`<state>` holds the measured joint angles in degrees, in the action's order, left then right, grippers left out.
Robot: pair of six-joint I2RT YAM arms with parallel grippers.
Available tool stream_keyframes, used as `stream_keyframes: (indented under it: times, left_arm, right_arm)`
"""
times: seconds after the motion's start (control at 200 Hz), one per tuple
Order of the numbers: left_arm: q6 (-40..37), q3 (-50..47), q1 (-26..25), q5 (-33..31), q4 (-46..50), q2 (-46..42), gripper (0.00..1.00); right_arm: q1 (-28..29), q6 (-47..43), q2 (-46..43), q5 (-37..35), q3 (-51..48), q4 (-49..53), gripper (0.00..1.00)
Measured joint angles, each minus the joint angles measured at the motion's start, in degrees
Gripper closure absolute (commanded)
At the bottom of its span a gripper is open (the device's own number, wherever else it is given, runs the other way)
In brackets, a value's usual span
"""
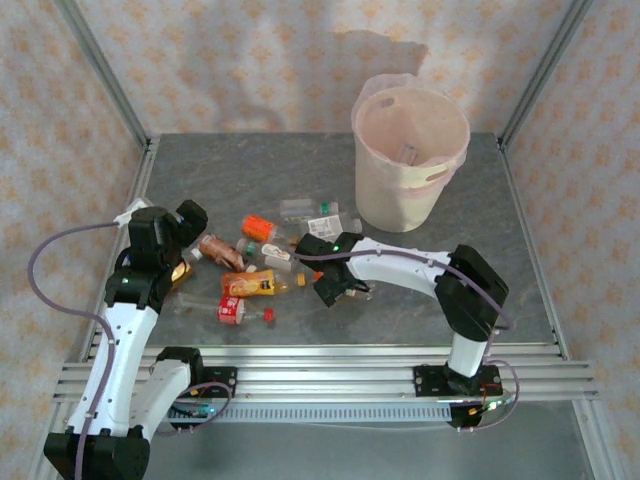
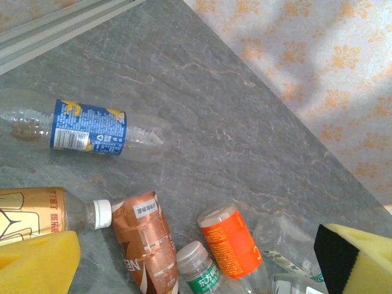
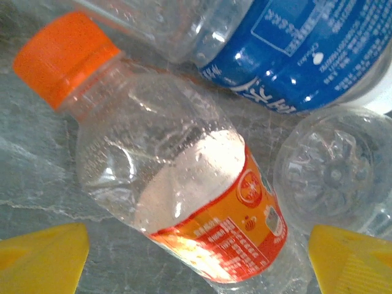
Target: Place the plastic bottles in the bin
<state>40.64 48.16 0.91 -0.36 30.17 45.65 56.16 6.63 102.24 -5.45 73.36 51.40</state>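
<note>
Several plastic bottles (image 1: 250, 285) lie scattered mid-table, left of the cream bin (image 1: 410, 160) with its pink liner. My right gripper (image 1: 340, 290) hangs open over a clear bottle with an orange cap and orange-red label (image 3: 202, 202). That bottle lies between the yellow pads (image 3: 43, 260), close to the right one, untouched by the left. A blue-labelled bottle (image 3: 294, 49) lies just beyond it. My left gripper (image 2: 196, 245) is open above a copper-labelled bottle (image 2: 144, 242), a green-labelled one (image 2: 202, 272) and an orange-labelled one (image 2: 233, 242).
A blue-labelled bottle (image 2: 86, 127) lies apart, toward the aluminium frame rail (image 2: 61, 24). A yellow-labelled bottle with a white cap (image 2: 37, 214) sits beside my left pad. Two clear bottles (image 1: 310, 215) rest close to the bin's base. Patterned walls enclose the table.
</note>
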Motion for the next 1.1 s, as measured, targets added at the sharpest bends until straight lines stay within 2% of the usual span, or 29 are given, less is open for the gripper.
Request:
stream_keyframes:
  times: [0.51,1.101]
  left_arm:
    - [-0.17,0.0,0.0,0.42,-0.07,1.01,0.0]
    - [-0.2,0.0,0.0,0.42,-0.04,1.01,0.0]
  right_arm:
    - [-0.72,0.28,2.93,2.6,0.57,-0.96,0.13]
    - [-0.72,4.33,2.91,8.28,-5.75,-2.84,0.18]
